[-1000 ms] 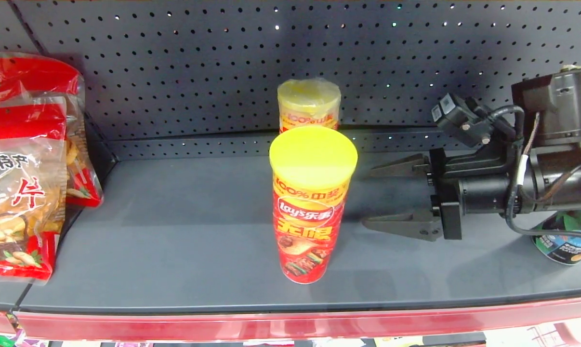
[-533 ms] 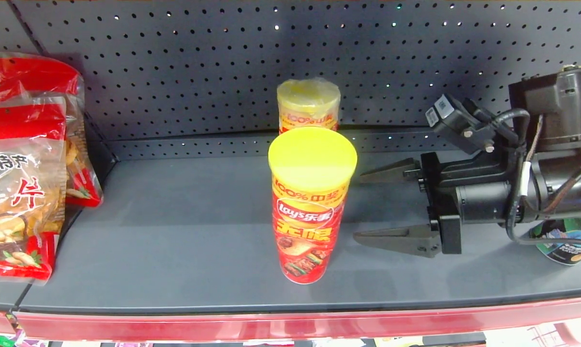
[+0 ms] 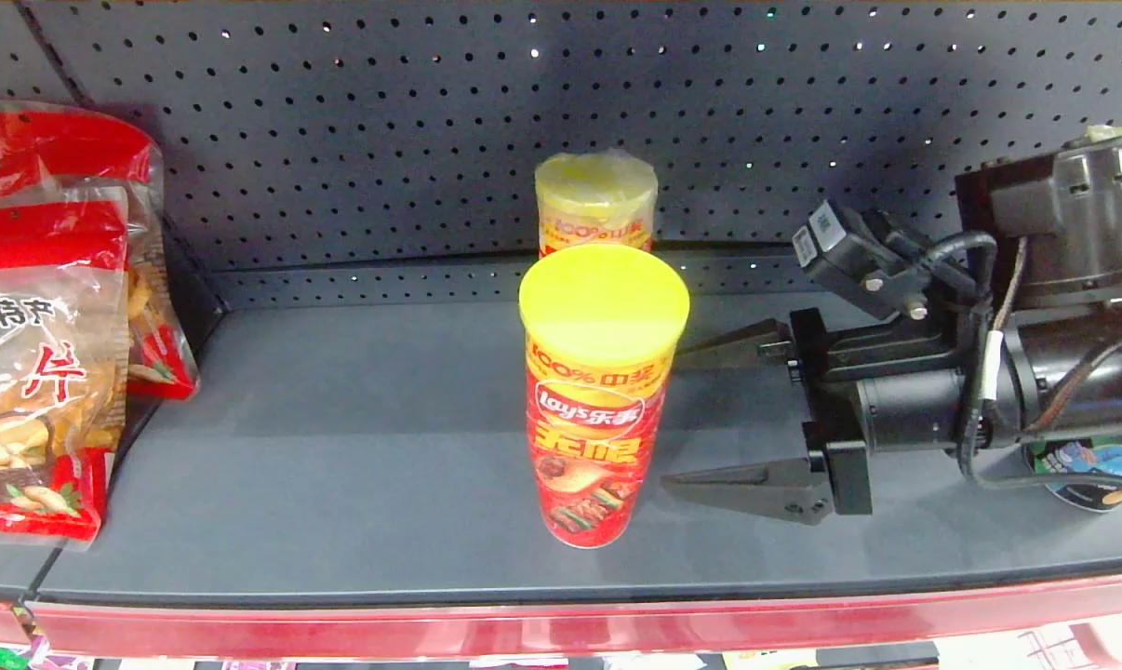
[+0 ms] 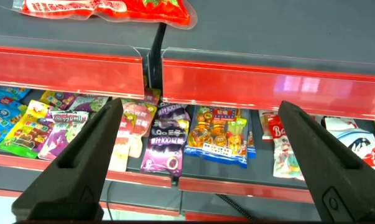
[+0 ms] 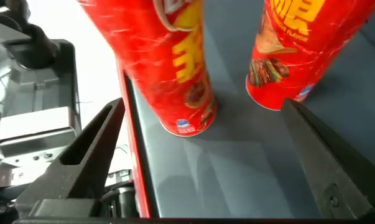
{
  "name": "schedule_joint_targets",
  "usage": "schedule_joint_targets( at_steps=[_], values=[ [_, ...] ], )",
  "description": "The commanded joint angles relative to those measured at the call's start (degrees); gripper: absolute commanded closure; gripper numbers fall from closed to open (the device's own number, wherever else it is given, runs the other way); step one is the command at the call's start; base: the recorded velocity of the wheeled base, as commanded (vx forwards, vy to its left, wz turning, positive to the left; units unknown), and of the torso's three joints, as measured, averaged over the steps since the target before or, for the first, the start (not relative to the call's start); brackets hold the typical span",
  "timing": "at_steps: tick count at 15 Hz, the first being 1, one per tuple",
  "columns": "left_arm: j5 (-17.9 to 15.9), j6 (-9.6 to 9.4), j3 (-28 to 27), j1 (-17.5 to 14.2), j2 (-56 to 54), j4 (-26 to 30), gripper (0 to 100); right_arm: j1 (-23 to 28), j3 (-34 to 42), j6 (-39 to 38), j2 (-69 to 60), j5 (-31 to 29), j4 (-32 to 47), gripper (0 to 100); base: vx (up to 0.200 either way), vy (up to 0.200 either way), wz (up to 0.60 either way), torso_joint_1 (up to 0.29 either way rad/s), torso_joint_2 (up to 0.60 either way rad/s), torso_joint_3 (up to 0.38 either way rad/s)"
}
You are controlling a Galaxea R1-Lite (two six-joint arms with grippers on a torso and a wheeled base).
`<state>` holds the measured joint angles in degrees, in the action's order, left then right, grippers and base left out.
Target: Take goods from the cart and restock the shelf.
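Shelf (image 3: 338,484) restock, tool state.
We log right gripper (image 3: 673,421) spread, 3 o'clock of front can (image 3: 598,409); left gripper (image 4: 199,106) spread too.

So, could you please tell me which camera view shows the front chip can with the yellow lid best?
The head view: the front chip can stands there whole, lid to base, on the shelf. The right wrist view catches just its lower red body. The left wrist view faces snack packets lower down instead.
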<state>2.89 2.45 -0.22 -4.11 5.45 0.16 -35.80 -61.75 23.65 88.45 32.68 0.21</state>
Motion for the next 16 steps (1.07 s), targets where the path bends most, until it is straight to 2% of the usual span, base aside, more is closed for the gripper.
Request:
schedule_joint_targets(
  at_steps=[1, 16],
  values=[
    [0.01, 0.01, 0.04, -0.02, 0.09, 0.02, 0, -0.41, -0.04, -0.01, 1.19, -0.43, -0.03, 0, 0.0, 0.0, 0.0, 0.0, 0.0, 0.0],
    [0.01, 0.01, 0.04, -0.02, 0.09, 0.02, 0, -0.32, -2.15, -0.01, 4.09, -1.13, -0.38, 0, 0.0, 0.0, 0.0, 0.0, 0.0, 0.0]
  ],
)
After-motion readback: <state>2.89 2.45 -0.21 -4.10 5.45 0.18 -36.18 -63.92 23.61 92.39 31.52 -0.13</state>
